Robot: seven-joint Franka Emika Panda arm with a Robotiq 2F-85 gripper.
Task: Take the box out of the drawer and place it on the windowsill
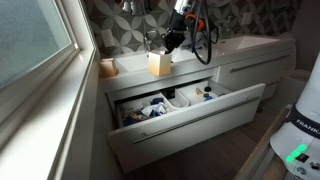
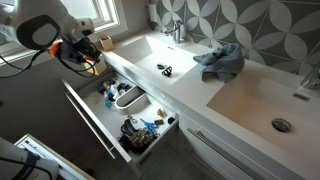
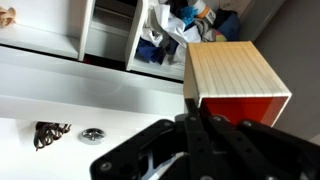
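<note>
A: Where are we finding the box [image 1: 158, 64] at this moment?

B: We are finding it out of the drawer [image 1: 190, 122]. It is standing upright at the height of the tabletop's [image 1: 250, 45] front edge, above the open drawer. It is hanging from the hand. The windowsill [image 1: 60, 110] is running along the window [image 1: 35, 35], well apart from the box.

A: And the hand [image 1: 171, 44]?

B: In an exterior view it is holding the box by its top edge. In the wrist view a dark part of the hand is lying against the box's left side. The far side is hiding behind the box, but the hand is clamping it.

A: What else are we logging?

B: A cup [image 1: 107, 68] is sitting on the tabletop toward the window, apart from the box. Small items [image 1: 160, 106] are filling the drawer.
</note>
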